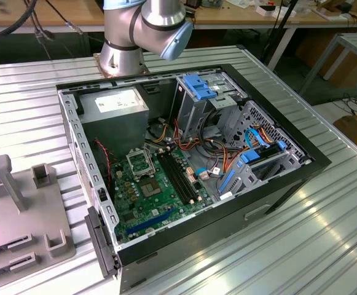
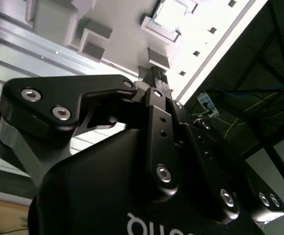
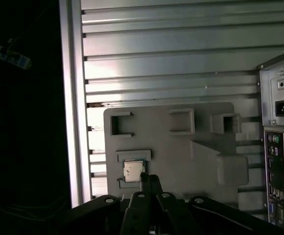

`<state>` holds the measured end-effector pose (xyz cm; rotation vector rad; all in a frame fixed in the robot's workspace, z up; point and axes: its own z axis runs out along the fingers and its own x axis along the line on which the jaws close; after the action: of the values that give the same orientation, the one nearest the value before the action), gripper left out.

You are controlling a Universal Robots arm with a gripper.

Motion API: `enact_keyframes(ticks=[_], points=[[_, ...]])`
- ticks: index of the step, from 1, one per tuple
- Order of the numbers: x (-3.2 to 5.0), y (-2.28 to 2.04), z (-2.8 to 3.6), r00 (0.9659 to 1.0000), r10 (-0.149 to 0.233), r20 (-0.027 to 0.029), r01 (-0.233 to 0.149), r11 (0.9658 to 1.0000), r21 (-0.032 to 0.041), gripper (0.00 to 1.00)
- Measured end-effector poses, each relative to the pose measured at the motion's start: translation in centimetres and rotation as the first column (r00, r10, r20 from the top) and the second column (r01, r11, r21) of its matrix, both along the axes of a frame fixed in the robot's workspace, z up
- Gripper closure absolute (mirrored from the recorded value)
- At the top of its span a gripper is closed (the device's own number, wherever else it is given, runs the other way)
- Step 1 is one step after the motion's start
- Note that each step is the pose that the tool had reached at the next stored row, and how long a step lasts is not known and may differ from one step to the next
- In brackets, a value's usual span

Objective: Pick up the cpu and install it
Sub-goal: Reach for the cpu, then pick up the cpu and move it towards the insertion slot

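The cpu (image 3: 133, 171), a small square chip with a dull grey metal top, lies flat in a shallow holder on the grey fixture plate (image 3: 181, 147) in the first wrist view. My gripper (image 3: 149, 177) hovers above the plate, its tips seen right beside the chip's edge. The two black fingers are pressed together with nothing between them, which the second wrist view confirms for the gripper (image 2: 159, 74). In the exterior view the green motherboard (image 1: 160, 196) lies inside the open computer case (image 1: 276, 184), with the silver socket frame (image 1: 142, 163) near its middle.
The case and the grey fixture (image 1: 24, 209) with upright posts rest on a ribbed metal table (image 1: 325, 246). The arm's base (image 1: 126, 52) stands behind the case. Cables, blue drive brackets (image 1: 200, 86) and black memory slots (image 1: 181, 178) crowd the case's interior. The table edge (image 3: 73, 122) runs beside the fixture.
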<state>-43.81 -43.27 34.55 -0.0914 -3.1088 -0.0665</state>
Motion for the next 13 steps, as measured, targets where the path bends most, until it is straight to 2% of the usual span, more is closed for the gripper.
enact_keyframes(ticks=[2,4,13], points=[[-1.06,-0.06,-0.39,1.0,0.001,0.0,-0.001,1.0,0.0,0.87],[-1.53,-0.07,-0.54,1.0,0.0,0.0,0.0,1.0,0.0,0.87],[-1.64,-0.08,-0.53,1.0,0.001,0.0,-0.001,1.0,-0.0001,0.87]])
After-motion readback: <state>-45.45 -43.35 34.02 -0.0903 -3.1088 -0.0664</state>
